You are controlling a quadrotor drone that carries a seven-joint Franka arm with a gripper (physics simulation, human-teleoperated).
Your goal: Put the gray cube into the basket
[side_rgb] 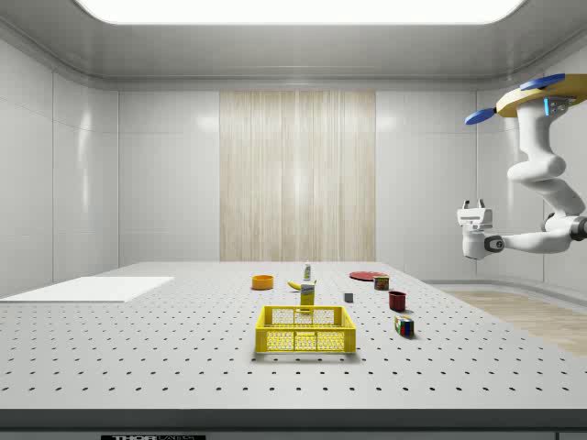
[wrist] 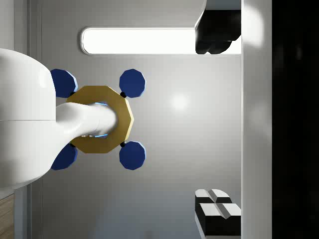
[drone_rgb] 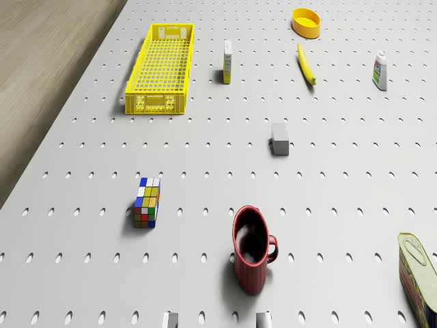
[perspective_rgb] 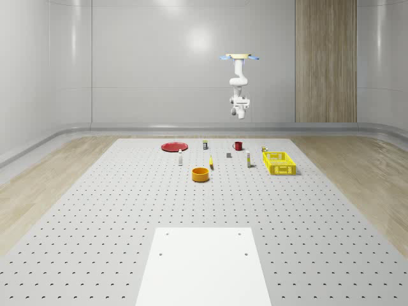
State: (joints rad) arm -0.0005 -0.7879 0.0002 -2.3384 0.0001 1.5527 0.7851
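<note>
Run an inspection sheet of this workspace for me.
Surface: white perforated table, with a plain white panel.
Job's things: gray cube on the table, apart from the empty yellow basket.
Clutter: red mug, puzzle cube, banana, orange bowl, red plate, tin.
Grippers: gripper open, empty, pointing up; drone hovers high near the table's far end.
Cables: nothing seen.
Surroundings: gray walls, wood panel.

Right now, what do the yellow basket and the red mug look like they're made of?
The yellow basket looks like molded plastic: thin lattice walls, uniform matte color. The red mug looks like glazed ceramic or enamel, with a smooth ribbed wall and soft sheen; the render leaves that open.
</note>
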